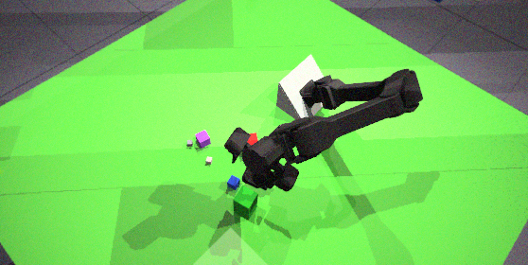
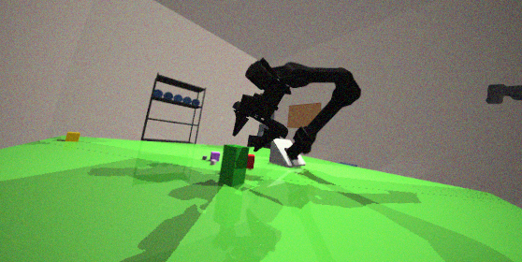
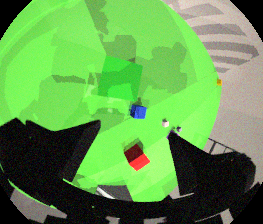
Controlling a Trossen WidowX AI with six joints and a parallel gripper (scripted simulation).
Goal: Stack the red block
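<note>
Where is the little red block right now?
The red block sits on the green table, right under the open hand. The small blue block is its nearest neighbour, with the green tower just past that.

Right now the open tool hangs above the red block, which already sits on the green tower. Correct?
Not quite. The red block sits on the green mat, apart from the tower, as the wrist view shows. The open tool does hang above it.
</note>
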